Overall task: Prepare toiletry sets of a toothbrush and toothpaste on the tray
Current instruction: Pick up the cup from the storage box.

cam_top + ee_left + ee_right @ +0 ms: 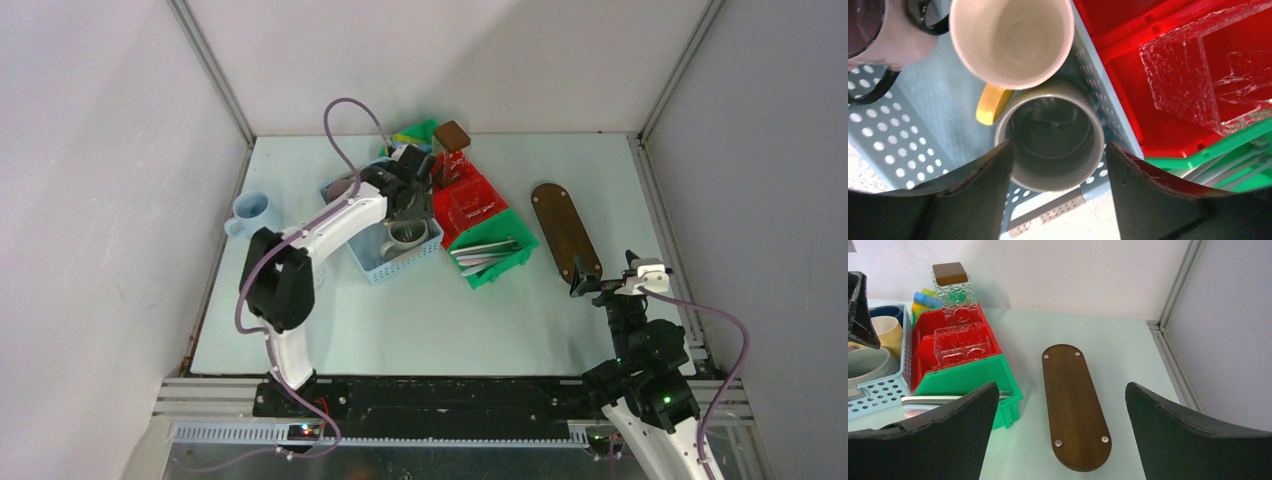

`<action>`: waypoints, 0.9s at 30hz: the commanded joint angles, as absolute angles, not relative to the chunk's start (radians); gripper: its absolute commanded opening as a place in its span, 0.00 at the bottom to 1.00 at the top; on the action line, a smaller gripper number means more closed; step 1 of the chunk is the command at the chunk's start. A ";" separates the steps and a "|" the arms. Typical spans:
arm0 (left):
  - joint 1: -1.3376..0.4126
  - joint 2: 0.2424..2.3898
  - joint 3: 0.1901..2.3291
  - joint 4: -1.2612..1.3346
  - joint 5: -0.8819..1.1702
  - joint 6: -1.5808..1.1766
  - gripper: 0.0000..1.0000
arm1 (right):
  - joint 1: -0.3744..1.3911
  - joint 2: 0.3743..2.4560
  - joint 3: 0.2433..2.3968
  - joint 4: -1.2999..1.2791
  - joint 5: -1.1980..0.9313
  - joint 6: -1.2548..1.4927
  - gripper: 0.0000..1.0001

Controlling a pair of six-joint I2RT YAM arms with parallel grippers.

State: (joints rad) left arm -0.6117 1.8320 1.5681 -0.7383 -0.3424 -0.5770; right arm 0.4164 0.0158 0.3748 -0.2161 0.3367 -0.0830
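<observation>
My left gripper (408,205) is open and reaches down into the light blue basket (372,262). In the left wrist view its fingers straddle a grey mug (1050,140), one on each side of the rim. A cream mug with a yellow handle (1010,37) stands just behind it, and a pinkish mug (878,30) is at the far left. A pale blue mug (255,212) stands on the table, left of the basket. The dark brown oval tray (565,230) lies bare on the right. My right gripper (598,284) is open and empty at the tray's near end (1075,405).
A green bin (492,254) holds pale toothbrushes (933,400). A red bin (465,200) holds a clear glass box (1208,75). A glass jar with a brown lid (950,280) and coloured tubes (925,297) stand at the back. Walls enclose the table.
</observation>
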 commanded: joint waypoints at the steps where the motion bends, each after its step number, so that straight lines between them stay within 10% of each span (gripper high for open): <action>1: -0.618 1.886 1.645 -0.663 -0.331 -0.652 0.70 | 0.411 -0.098 0.404 -0.211 0.341 -0.094 1.00; 27: -0.636 1.980 1.629 -0.673 -0.323 -0.706 0.40 | 0.410 -0.095 0.395 -0.203 0.335 -0.110 1.00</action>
